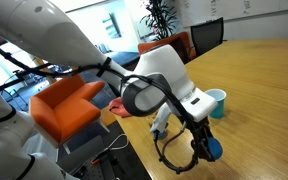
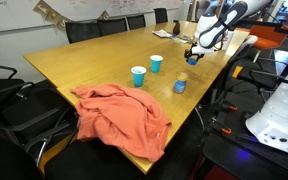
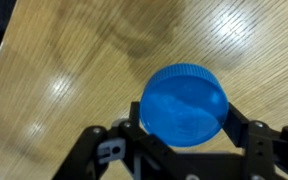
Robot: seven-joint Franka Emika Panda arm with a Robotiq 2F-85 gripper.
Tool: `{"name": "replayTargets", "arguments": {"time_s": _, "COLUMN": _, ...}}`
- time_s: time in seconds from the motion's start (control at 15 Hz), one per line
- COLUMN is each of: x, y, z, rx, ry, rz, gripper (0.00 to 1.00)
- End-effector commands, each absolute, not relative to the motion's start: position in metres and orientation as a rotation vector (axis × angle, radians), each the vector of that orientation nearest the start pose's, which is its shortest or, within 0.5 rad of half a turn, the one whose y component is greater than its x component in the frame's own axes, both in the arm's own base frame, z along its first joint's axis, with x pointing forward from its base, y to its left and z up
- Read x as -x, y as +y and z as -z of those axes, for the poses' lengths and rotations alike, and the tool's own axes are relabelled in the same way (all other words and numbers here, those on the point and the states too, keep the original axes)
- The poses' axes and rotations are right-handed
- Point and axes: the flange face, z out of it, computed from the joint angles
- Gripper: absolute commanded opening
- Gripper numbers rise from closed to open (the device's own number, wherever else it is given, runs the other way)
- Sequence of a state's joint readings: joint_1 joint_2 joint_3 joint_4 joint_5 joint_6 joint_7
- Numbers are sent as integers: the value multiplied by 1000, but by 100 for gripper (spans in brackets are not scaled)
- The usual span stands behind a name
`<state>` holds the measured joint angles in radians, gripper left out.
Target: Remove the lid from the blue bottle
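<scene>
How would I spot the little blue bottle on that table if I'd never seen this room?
Find the big wooden table and the crumpled orange cloth at its near end. Past the cloth, by the edge nearest the robot arm, stands the blue bottle. It is shorter and deeper blue than the two open light-blue cups beside it.

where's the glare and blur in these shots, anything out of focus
wrist view: the lid in the pincer is fairly sharp, the table behind it softer, with pale glare streaks; in an exterior view the windows are blown out; in an exterior view the blue bottle is small and soft
</scene>
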<state>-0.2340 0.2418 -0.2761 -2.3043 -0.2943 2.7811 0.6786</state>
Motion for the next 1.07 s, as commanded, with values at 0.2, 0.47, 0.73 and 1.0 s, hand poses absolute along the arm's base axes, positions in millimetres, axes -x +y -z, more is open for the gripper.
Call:
{"name": "replayTargets", "arguments": {"time_s": 0.2, "x": -520, "y": -277, "z": -197, "rx": 2902, "ry": 1582, "rz": 421, "gripper": 54}}
{"name": "replayTargets", "arguments": {"time_s": 0.47, "x": -536, "y": -276, "z": -183, "rx": 2855, "ry": 1642, "rz": 393, "gripper": 95}}
{"name": "replayTargets", "arguments": {"time_s": 0.73, "x": -540, "y": -266, "z": -243, "rx": 2692, "ry": 1671, "rz": 379, "gripper": 100}}
{"name": "replayTargets", "arguments": {"time_s": 1.0, "x": -528, "y": -266, "z": -328, "rx": 2642, "ry": 1603, "rz": 446, "gripper": 100}}
